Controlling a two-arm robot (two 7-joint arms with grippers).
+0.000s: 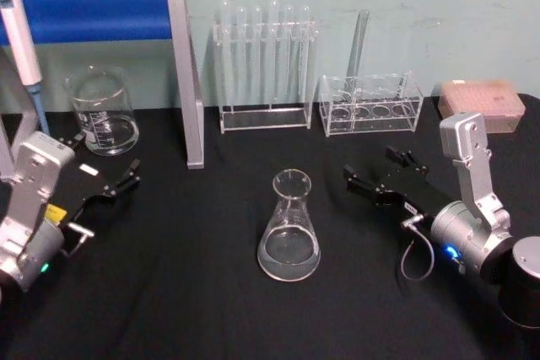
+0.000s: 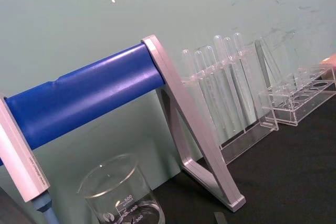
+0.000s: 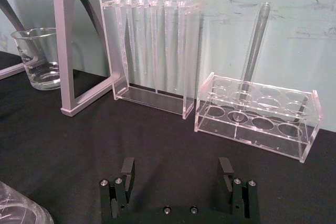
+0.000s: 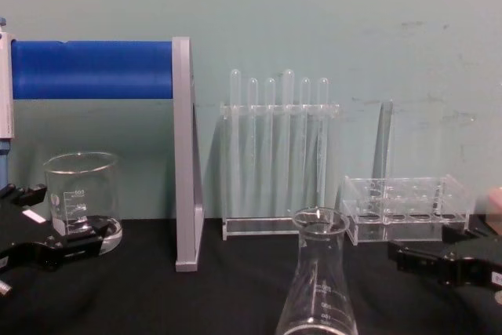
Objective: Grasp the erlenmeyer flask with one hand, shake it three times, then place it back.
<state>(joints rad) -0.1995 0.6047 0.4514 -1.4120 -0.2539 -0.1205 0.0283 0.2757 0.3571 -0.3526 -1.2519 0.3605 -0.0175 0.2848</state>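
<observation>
One erlenmeyer flask [image 1: 289,229] stands upright at the middle of the black worktop [image 1: 194,292], between two spread end effectors, the left end effector [image 1: 110,183] and the right end effector [image 1: 378,176], neither touching it.

Both tools [image 1: 108,183] [image 1: 384,174] spread, held above the table

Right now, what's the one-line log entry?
flask: upright on table, untouched | right end effector: open, beside it | left end effector: open, near beaker

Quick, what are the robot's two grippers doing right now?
Left gripper: open, holding nothing, near the beaker.
Right gripper: open, holding nothing, beside the erlenmeyer flask.
</observation>
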